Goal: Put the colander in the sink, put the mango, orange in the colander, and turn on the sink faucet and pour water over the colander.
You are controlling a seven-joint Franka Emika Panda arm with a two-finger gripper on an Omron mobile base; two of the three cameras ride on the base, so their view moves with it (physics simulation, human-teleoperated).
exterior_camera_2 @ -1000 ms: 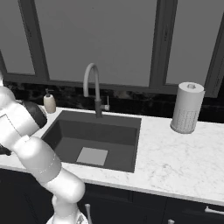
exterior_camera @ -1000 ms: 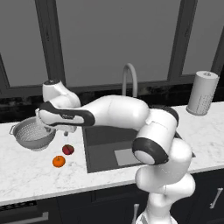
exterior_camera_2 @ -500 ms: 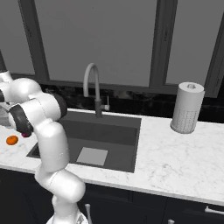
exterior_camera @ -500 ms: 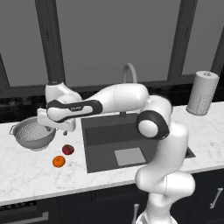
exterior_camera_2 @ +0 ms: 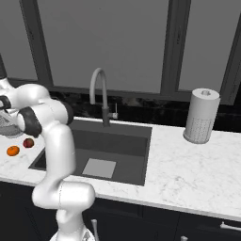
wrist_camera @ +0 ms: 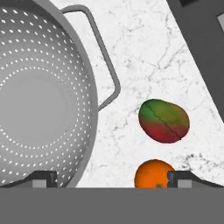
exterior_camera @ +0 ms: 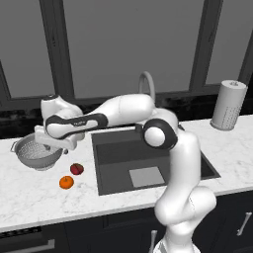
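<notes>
1. Over the last second, my arm, already stretched out past the sink, has shifted only slightly, and my gripper (exterior_camera: 55,146) now hangs over the counter (exterior_camera: 29,192) at the near edge of the colander (exterior_camera: 37,151)
2. My fingers (wrist_camera: 43,178) stand as wide apart as they go and hold nothing
3. Nearest below me is the orange (wrist_camera: 154,174), with the mango (wrist_camera: 164,121) just beyond it; both sit on the marble, apart from each other and beside the colander, not in it
4. The colander rests upright on the counter, one handle (wrist_camera: 103,61) towards the fruit
5. Further off, the sink (exterior_camera: 148,163) is bare and the sink faucet (exterior_camera_2: 100,94) shows no water
6. I judge nothing is done yet; this reach sets up a rim grasp
</notes>
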